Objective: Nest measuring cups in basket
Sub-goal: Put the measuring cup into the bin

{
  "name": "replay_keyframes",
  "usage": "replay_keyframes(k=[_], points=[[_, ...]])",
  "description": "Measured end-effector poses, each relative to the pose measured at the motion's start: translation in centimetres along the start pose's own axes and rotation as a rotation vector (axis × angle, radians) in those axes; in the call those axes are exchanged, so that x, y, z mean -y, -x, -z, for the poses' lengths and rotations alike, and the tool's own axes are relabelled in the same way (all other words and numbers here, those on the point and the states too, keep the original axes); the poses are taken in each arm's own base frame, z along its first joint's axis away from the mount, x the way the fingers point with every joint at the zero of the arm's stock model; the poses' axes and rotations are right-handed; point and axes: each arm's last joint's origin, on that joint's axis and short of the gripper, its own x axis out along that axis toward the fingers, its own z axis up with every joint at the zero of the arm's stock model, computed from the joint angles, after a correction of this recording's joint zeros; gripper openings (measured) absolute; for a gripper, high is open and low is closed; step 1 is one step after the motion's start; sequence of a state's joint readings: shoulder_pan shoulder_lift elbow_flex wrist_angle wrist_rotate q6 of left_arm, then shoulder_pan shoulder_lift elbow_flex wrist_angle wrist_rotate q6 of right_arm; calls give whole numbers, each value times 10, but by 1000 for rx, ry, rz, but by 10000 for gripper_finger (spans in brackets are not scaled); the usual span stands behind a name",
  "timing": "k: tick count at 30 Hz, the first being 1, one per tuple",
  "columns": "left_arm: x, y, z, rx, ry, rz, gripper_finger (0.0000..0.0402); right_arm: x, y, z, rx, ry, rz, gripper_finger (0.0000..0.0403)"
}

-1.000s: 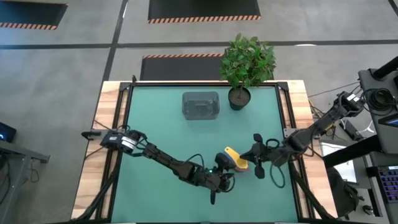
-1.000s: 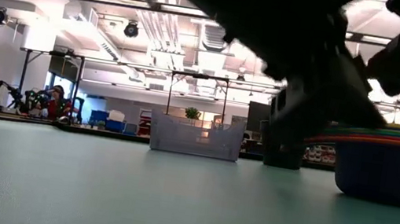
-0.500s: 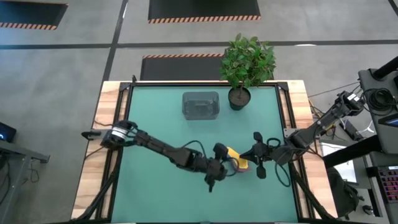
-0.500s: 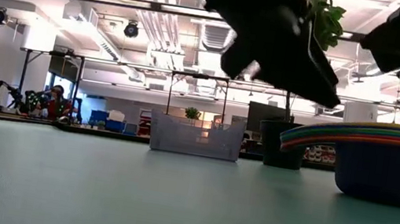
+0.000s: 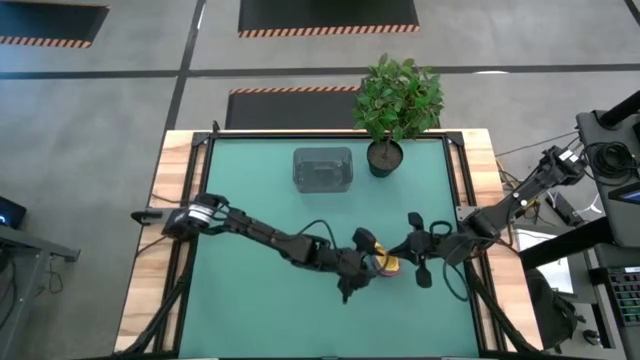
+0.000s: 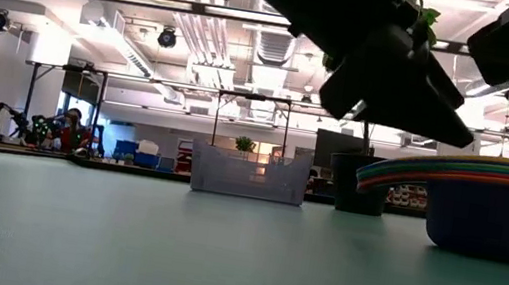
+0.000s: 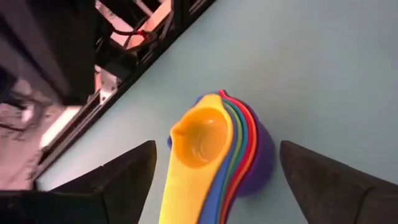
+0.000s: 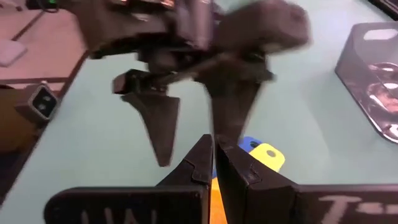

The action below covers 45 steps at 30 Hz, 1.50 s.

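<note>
**Nested cups flanked by 2 arms**

The left gripper [image 5: 352, 282] is stretched low across the surface, jaws spread wide above the measuring cups [image 5: 380, 262]. The right gripper [image 5: 400, 258] is pinched shut on nothing, in the air above the cups. The basket [image 5: 322, 168] sits well apart.

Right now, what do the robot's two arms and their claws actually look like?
Both arms are dark, nearly black, jointed rods with thin black cables looping beside them. The left arm has a pale silver-white collar near its base. The left gripper ends in two flat, tapering, wedge-shaped dark fingers. The right gripper has two blocky black fingers on a bar with pale raised lettering.
</note>
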<state>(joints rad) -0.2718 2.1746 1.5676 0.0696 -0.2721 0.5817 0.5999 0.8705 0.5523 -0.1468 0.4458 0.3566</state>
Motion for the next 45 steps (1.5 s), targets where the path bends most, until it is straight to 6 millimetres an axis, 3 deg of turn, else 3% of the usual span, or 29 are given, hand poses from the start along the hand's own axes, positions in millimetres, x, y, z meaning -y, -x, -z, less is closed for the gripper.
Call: replay_keyframes(k=[5,19,28,35,38,45], points=[[-15,-5,8,79,117,115,328,3,11,-4,22,21,-41,9],[-53,-15,33,119,321,146,332,12,33,-7,41,29,-79,9],[-47,-14,31,105,323,172,335,13,33,-5,23,72,-92,9],[-44,-15,37,41,330,171,394,13,34,-5,25,88,-93,9],[-46,-15,37,7,363,99,376,13,34,-5,25,87,-94,9],[-38,-23,48,-6,293,184,336,13,34,-5,24,88,-94,9]])
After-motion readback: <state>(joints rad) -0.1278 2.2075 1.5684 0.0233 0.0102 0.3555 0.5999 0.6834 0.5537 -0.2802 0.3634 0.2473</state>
